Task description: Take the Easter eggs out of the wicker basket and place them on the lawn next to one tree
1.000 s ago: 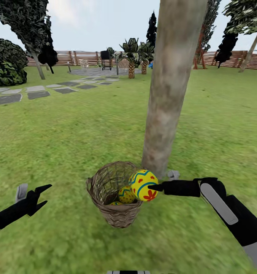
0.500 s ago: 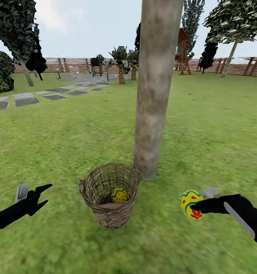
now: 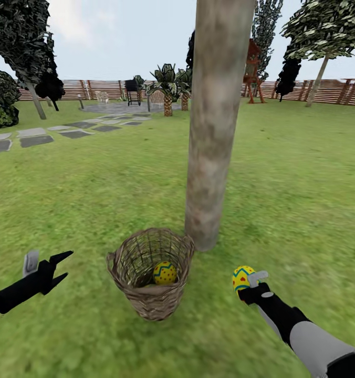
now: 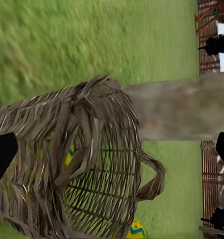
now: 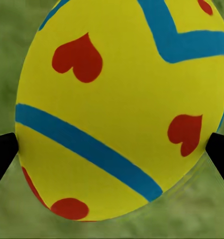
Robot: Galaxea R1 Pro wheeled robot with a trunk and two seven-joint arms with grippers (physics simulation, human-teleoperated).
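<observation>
Head view: right gripper (image 3: 249,281) pinching an Easter egg (image 3: 242,277) low over the lawn (image 3: 93,184), right of the wicker basket (image 3: 151,304) and near the tree (image 3: 214,131); another egg (image 3: 165,273) inside; left gripper (image 3: 55,266) spread, empty. Left wrist: basket lattice close. Right wrist: egg (image 5: 122,104) clamped between jaws. Best lowered to grass, then released gently beside trunk.
</observation>
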